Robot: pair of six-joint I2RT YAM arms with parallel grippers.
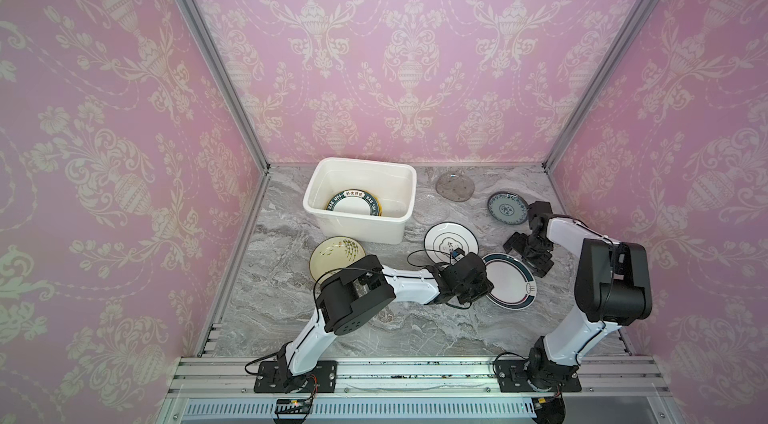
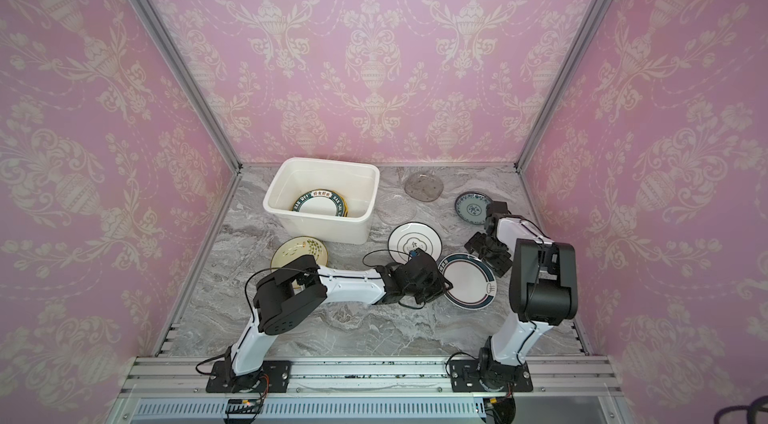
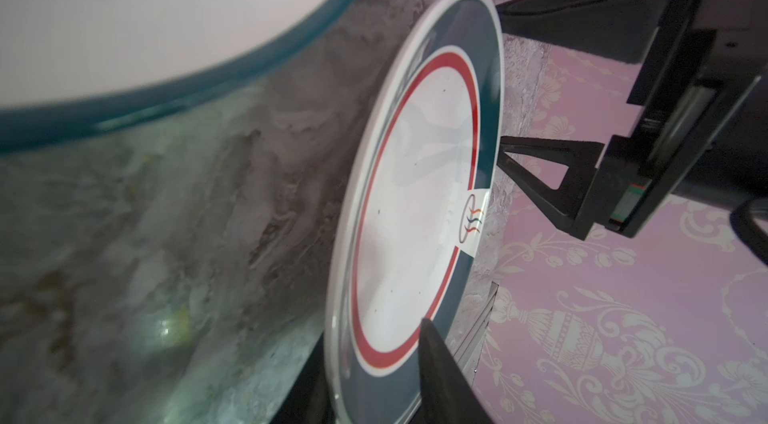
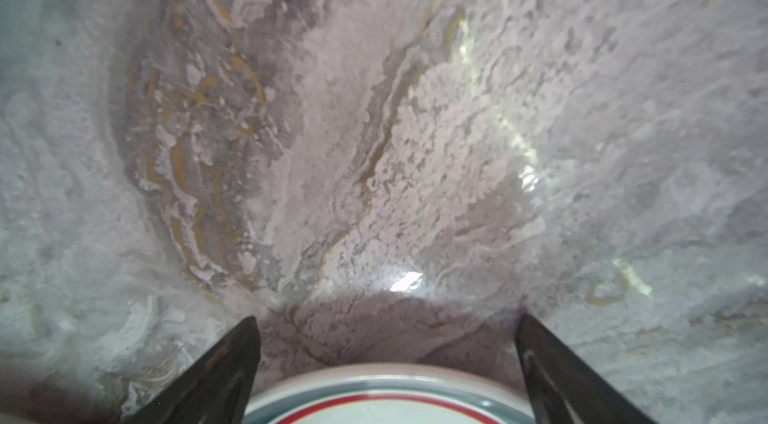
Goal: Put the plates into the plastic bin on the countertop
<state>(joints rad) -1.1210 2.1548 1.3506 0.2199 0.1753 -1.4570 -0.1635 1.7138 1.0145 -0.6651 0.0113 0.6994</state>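
Workspace seen from above and from both wrists. White plastic bin [image 1: 357,230] stands at the back left of the grey marbled surface [image 1: 332,318]. Inside it lies a white plate with a dark lettered rim [image 1: 352,202], with a yellow edge showing beneath it on one side.

Six plates lie on the surface outside the bin:
- a cream plate with green sprigs [image 1: 334,253], just in front of the bin and partly covered by the left arm [image 1: 411,278];
- a white plate with thin dark lines [image 1: 451,241], to the bin's right;
- a clear glass plate [image 2: 392,208] and a smoky glass plate [image 1: 455,186], behind it;
- a blue-patterned plate [image 1: 506,206], beside the right arm [image 1: 561,230];
- a teal-rimmed plate [image 1: 511,282] with a red inner ring, nearest the front.

Left tool [image 1: 485,288] reaches across the middle to the teal-rimmed plate's left edge. In the left wrist view its fingers [image 3: 436,359] sit either side of the rim, one over the face and one beneath. They are fairly close together, but whether they press on the plate cannot be told.

Right tool [image 1: 527,256] is spread wide at the opposite edge, holding nothing. In the right wrist view the plate's rim shows between its two prongs. In the left wrist view their tips lie at or just beside the rim.
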